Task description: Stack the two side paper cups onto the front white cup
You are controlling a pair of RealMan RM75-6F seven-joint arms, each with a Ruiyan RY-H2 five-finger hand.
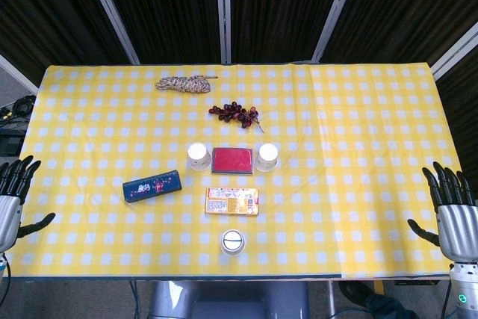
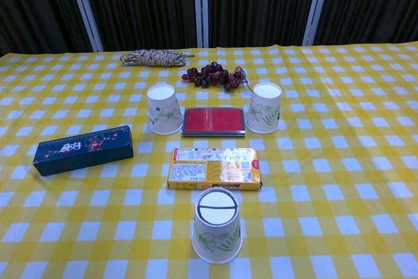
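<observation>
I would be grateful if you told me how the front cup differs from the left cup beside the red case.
The front cup has a dark line across its upturned base; the left cup has a plain white base. The front cup stands alone at the near table edge, in front of the orange packet; the left cup stands farther back, beside the red case. Both are upside-down white paper cups with green leaf prints.

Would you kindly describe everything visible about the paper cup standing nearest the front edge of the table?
The front white paper cup stands upside down on the yellow checked tablecloth, its wide rim down and narrower base up. The round base shows a dark ring and a dark line across it. A faint green leaf print marks its side wall. It stands apart from the orange snack packet just behind it. Nothing touches it; both hands are far off at the table's sides.
</observation>
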